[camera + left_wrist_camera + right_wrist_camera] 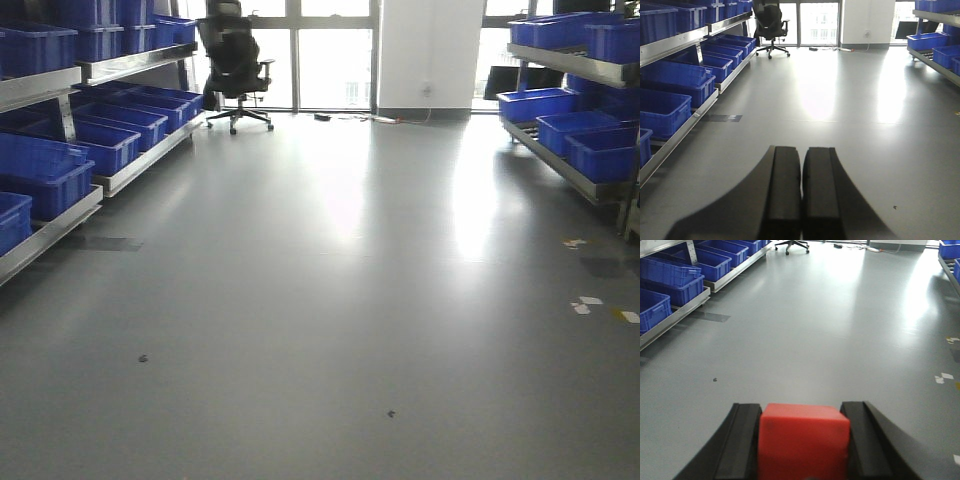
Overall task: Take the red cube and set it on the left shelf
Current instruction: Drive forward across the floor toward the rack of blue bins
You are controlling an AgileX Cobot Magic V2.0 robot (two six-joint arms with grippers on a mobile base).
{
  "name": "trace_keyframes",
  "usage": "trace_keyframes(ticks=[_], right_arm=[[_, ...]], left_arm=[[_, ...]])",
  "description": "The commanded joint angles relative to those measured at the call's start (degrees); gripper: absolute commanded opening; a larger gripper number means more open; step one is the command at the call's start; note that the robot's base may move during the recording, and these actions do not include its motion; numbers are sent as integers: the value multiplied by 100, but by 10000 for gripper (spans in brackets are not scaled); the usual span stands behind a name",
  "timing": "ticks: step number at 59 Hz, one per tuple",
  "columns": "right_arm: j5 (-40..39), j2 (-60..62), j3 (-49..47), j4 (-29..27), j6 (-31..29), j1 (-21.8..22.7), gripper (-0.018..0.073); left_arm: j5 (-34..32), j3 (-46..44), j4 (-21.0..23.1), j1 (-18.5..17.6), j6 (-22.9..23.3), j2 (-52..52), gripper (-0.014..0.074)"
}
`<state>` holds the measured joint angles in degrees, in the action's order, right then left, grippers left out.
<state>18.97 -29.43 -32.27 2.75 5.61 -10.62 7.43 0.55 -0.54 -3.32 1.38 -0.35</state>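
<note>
Two pincers I see: the right pincer (pixel 803 442) clamps the cube (pixel 803 432) between both fingers (pixel 742 440), its faces square to them, no side longer; the left pincer (pixel 801 172) is fully closed, holding nothing.

The red cube (pixel 803 440) ran off the bottom edge of the right wrist view, so its lower part and the roots of the right gripper (pixel 802 407) beside it went unseen. The left gripper (pixel 801 150) was cut off the same way in its own view. In the front view the left shelf (pixel 60 228) was cropped by the left edge, and two dark specks (pixel 143 358) on the floor were too small to identify.
</note>
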Motion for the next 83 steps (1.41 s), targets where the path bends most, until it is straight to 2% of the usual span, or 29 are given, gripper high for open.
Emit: trace_keyframes(ticks=[1, 83], right_arm=[[-456, -52, -158, 74, -36, -2, 56], [-433, -52, -158, 74, -36, -2, 56]], left_arm=[[-511, 132, 17, -23, 5, -82, 102], [-511, 132, 17, -23, 5, -82, 102]])
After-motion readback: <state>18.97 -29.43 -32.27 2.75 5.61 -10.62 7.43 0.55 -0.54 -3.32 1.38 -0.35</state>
